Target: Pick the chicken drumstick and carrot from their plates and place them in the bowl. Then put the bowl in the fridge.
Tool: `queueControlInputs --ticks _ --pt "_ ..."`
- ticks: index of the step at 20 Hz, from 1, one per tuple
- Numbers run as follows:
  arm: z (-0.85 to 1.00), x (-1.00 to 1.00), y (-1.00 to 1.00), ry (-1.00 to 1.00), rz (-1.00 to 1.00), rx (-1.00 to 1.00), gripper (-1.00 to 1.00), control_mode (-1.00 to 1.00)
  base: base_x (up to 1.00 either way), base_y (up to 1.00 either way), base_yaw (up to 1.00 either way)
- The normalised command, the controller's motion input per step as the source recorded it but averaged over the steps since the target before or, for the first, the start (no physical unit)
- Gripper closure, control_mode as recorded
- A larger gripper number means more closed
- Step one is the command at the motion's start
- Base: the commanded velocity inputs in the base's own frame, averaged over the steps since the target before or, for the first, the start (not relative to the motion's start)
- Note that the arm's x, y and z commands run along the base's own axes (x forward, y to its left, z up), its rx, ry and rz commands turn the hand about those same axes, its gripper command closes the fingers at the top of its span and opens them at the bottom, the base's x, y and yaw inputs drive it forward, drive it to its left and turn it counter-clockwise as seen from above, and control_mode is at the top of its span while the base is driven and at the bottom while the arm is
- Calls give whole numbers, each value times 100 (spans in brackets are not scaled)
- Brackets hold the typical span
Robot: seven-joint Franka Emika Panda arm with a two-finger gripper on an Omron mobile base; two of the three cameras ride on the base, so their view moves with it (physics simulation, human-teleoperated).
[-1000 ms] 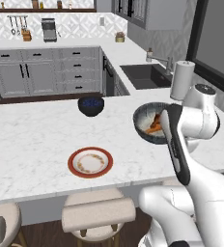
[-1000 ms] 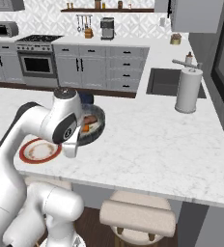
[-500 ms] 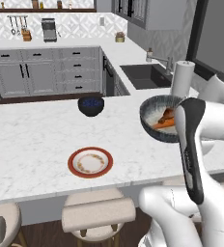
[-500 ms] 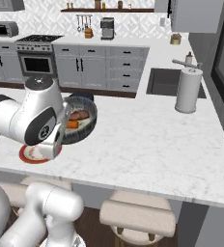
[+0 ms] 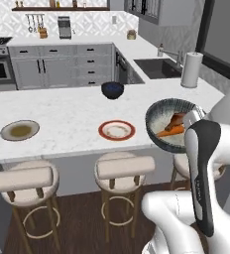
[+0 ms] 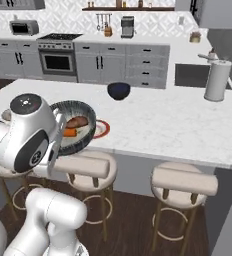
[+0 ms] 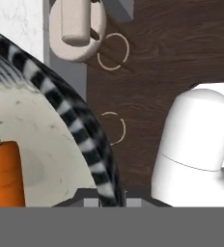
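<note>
My gripper (image 7: 105,197) is shut on the striped dark rim of the bowl (image 7: 83,135) and holds it in the air, off the counter's front edge. Inside the bowl (image 5: 162,120) lie the chicken drumstick (image 5: 177,119) and the carrot (image 5: 169,132). From the right, the bowl (image 6: 80,109) sits tilted beside my arm, with the drumstick (image 6: 77,121) and carrot (image 6: 69,133) in it. The carrot (image 7: 6,174) rests on the pale inside. The white red-rimmed plate (image 5: 116,130) and the greenish-grey plate (image 5: 20,130) stand bare on the counter. The fridge is out of view.
A dark navy bowl (image 5: 112,89) stands further back on the marble counter (image 5: 67,109). A paper towel roll (image 5: 191,69) is beside the sink (image 5: 159,68). Three stools (image 5: 124,167) line the counter's front over a dark wood floor (image 7: 157,58).
The whole picture has shifted: the base has backed away from the counter. The bowl, held in the gripper, has come off the counter and now hangs in front of its edge.
</note>
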Motion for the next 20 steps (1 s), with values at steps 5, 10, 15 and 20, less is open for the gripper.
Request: queueControlInputs --ticks 5,10,15,20 --pt "0 0 0 0 0 0 100 100 -89 97 22" --pt "0 0 0 0 0 0 100 100 -31 100 29" --pt "0 0 0 0 0 0 100 100 -20 100 32" --pt "0 0 0 0 0 0 100 100 19 100 22"
